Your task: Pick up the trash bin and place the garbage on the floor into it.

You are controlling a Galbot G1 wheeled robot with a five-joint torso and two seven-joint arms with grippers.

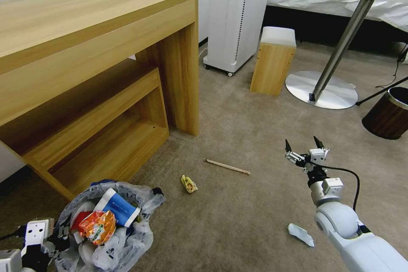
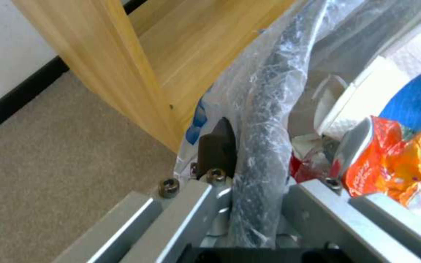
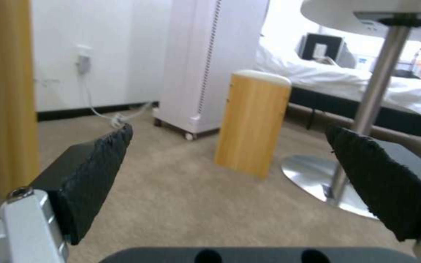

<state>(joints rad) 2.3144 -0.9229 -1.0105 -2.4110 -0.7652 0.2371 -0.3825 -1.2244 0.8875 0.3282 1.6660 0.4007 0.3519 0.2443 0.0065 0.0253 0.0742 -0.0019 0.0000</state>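
The trash bin [image 1: 142, 238], lined with a crinkly plastic bag, sits at the lower left of the head view and holds a blue-white carton [image 1: 120, 208] and an orange wrapper [image 1: 98, 226]. My left gripper [image 1: 57, 238] is shut on its bagged rim [image 2: 261, 120], one dark finger [image 2: 217, 144] outside the bag. My right gripper [image 1: 303, 146] hangs open over the floor [image 1: 238, 221], its pads [image 3: 98, 164] wide apart with nothing between them. On the carpet lie a thin wooden stick [image 1: 226, 166], a yellow scrap [image 1: 188, 183] and a white crumpled paper [image 1: 301, 234] beside the right arm.
A wooden desk [image 1: 85, 51] with a low shelf stands at left, close to the bin. Farther off are a white appliance on wheels [image 1: 236, 12], a wooden stool [image 1: 273, 61], a round table's metal base [image 1: 321, 89] and a brown bin [image 1: 389, 112].
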